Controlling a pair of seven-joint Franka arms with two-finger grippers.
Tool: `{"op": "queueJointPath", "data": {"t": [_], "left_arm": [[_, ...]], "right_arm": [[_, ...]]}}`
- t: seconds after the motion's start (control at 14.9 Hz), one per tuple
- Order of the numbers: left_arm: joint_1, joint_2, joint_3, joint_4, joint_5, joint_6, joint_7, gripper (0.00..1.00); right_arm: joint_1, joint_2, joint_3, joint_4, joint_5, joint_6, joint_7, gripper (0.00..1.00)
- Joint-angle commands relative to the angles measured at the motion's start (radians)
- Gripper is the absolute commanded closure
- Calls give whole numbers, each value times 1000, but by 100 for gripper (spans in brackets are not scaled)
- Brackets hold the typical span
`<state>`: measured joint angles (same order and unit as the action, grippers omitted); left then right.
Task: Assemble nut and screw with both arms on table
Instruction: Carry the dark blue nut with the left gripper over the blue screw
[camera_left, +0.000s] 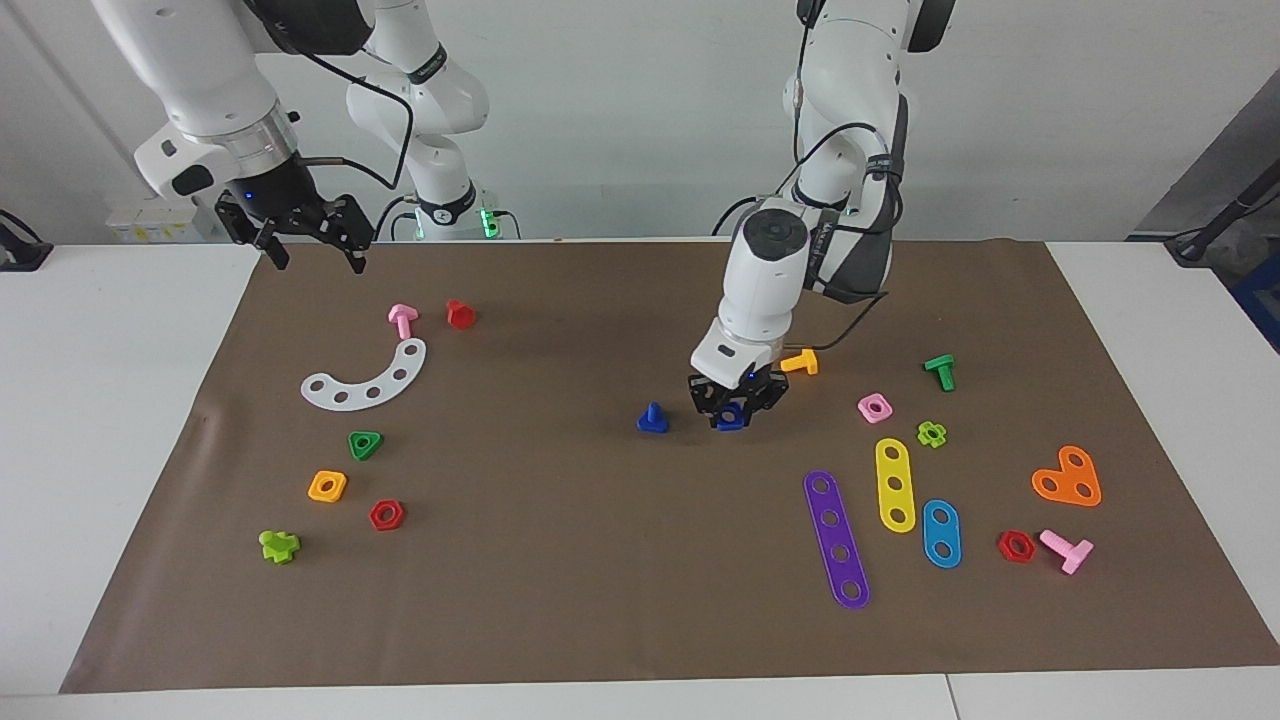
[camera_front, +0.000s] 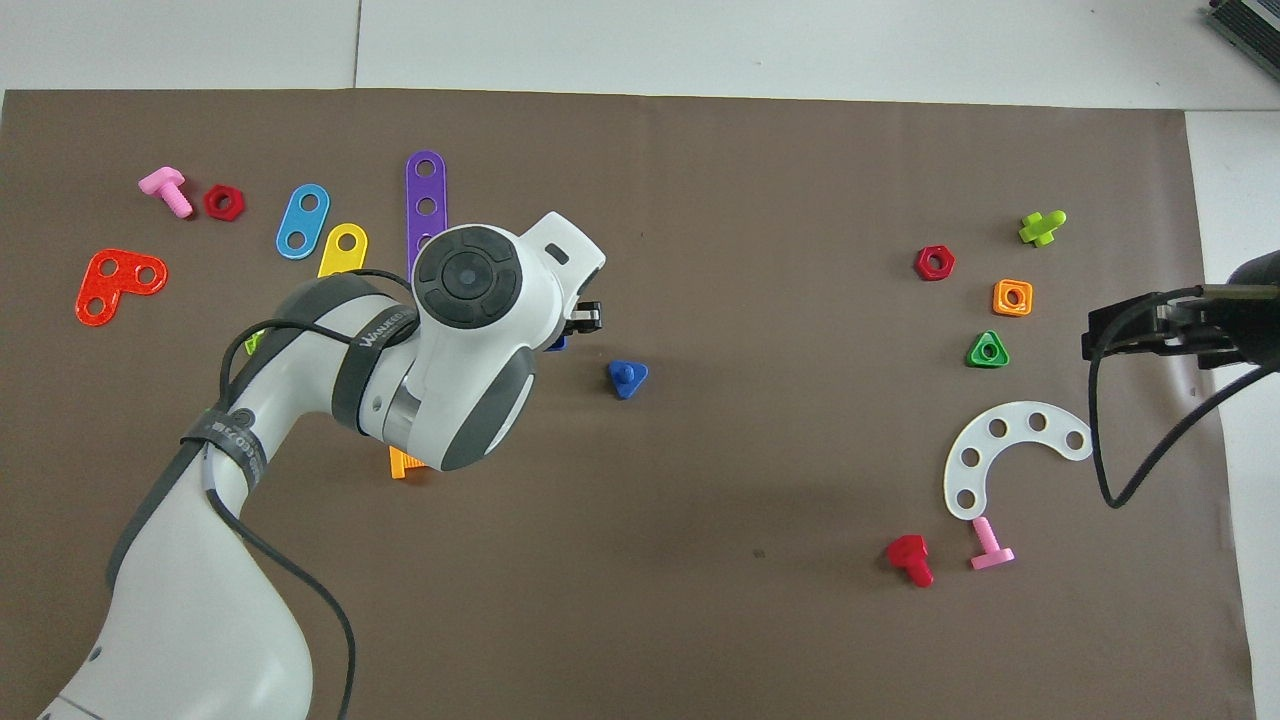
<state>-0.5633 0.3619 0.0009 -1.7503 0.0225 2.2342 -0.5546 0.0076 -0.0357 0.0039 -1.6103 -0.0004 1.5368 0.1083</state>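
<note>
Left gripper (camera_left: 732, 408): low over the middle of the table (camera_left: 600, 600), fingers clenched on the blue nut (camera_left: 731, 416), which hangs between them just beside the screw; the nut is clear of the brown sheet; in the overhead view only a sliver of the nut (camera_front: 556, 343) shows past the white wrist. Screw (camera_left: 652, 418): blue, standing on its flat triangular head with the shaft up, at mid-table, apart from the nut and toward the right arm's end from it; seen from above (camera_front: 627, 377) it sits alone on bare sheet. Right gripper (camera_left: 312, 240): raised over the sheet at the right arm's end, fingers spread and holding nothing; this arm waits. Other pieces at the left arm's end: orange screw (camera_left: 799, 362) lying on its side just beside the left wrist; pink square nut (camera_left: 875, 407); green screw (camera_left: 940, 371); purple strip (camera_left: 836, 539), yellow strip (camera_left: 895, 484) and blue strip (camera_left: 941, 533) lying side by side; orange heart-shaped plate (camera_left: 1068, 478). Other pieces at the right arm's end: white curved strip (camera_left: 367, 378); pink screw (camera_left: 402, 319) and red screw (camera_left: 460, 314) near each other; green triangular nut (camera_left: 365, 444); orange square nut (camera_left: 327, 486); red hexagonal nut (camera_left: 386, 515).
</note>
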Motion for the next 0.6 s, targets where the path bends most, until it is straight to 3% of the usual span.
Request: {"op": "queueJointPath", "data": {"t": [0.0,0.54], "left_arm": [[-58,41,16,63,13,-25,-33,100],[-121,40,11,43,14,-16,-33,100]], "right_arm": [[-15,-26,8,-33,10,2,-29,0],[-17,-35,8,-46,10,5,-30,0]]}}
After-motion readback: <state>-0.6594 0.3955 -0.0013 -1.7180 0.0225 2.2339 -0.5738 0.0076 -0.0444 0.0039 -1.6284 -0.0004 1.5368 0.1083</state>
